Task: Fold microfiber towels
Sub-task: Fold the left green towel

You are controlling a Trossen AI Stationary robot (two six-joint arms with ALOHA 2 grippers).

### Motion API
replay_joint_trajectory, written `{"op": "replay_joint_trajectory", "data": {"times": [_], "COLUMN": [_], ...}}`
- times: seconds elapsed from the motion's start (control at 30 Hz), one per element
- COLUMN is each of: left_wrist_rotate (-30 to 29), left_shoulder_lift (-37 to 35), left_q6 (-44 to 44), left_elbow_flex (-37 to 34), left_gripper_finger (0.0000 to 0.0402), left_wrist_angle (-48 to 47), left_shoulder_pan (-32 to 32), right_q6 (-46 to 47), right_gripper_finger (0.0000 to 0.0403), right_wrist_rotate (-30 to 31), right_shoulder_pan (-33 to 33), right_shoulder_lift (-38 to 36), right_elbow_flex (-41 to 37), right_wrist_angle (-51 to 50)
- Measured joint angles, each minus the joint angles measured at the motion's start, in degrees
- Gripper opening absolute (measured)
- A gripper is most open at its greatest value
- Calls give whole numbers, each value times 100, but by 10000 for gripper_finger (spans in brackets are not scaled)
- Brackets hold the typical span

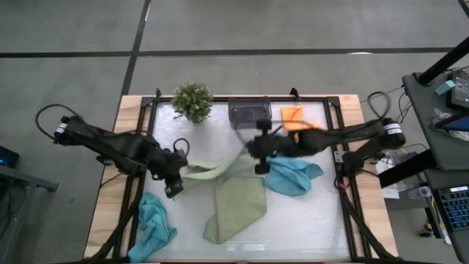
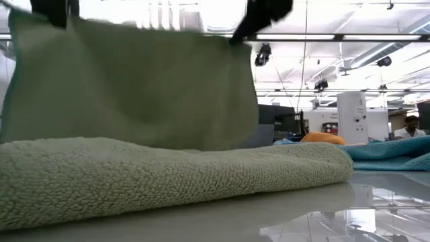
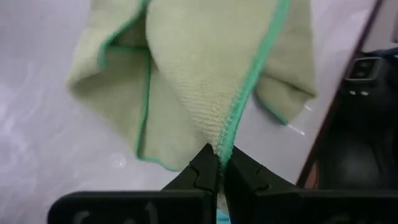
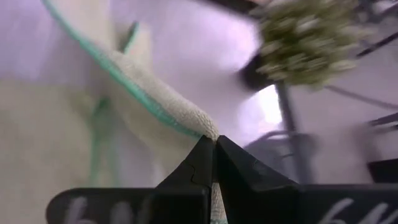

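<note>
A: Above the middle of the desk (image 1: 308,220), one light green towel (image 2: 134,87) hangs stretched between the arms. Left gripper (image 3: 219,163) is clamped together on its teal-stitched edge at one corner; right gripper (image 4: 214,149) is pinched on the opposite corner.

B: Why held high like that?

A: My reading: both top corners lifted lets the cloth hang flat, ready to be laid down and doubled over. In the low view it hangs as a smooth sheet.

B: And beneath it?

A: A second light green towel (image 1: 236,209) lies on the desk, loosely doubled, near side of centre. One teal-blue towel (image 1: 293,176) sits just right of it, another teal-blue towel (image 1: 154,224) at the near left corner. The orange towel (image 1: 292,116) is at the far edge, beside the grey bin (image 1: 249,112) and potted plant (image 1: 192,101).

B: Progress?

A: Early, I judge; no towel lies neatly folded.
</note>
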Motion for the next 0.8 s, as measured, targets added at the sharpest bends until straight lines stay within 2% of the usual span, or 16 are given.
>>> {"op": "replay_joint_trajectory", "data": {"times": [0.1,0.2,0.4,0.63,0.8], "left_wrist_rotate": [-57,-232,-981,-846,-501], "left_shoulder_lift": [-92,-210,-358,-137,258], "left_q6": [400,691,744,699,700], "left_elbow_flex": [358,575,455,-61,-213], "left_gripper_finger": [0,0,0,0,0], "left_wrist_angle": [-142,-140,-154,-103,-47], "left_shoulder_pan": [0,0,4,-133,-168], "right_q6": [-259,-331,-168,474,850], "right_gripper_finger": [9,9,9,9,8], "right_wrist_rotate": [-35,-342,-1095,-1795,-1860], "right_shoulder_pan": [-254,-488,-676,-496,-198], "right_shoulder_lift": [-198,-292,-309,-309,-317], "right_elbow_flex": [277,503,711,603,442], "right_wrist_angle": [-21,-123,-577,-1633,-1889]}}
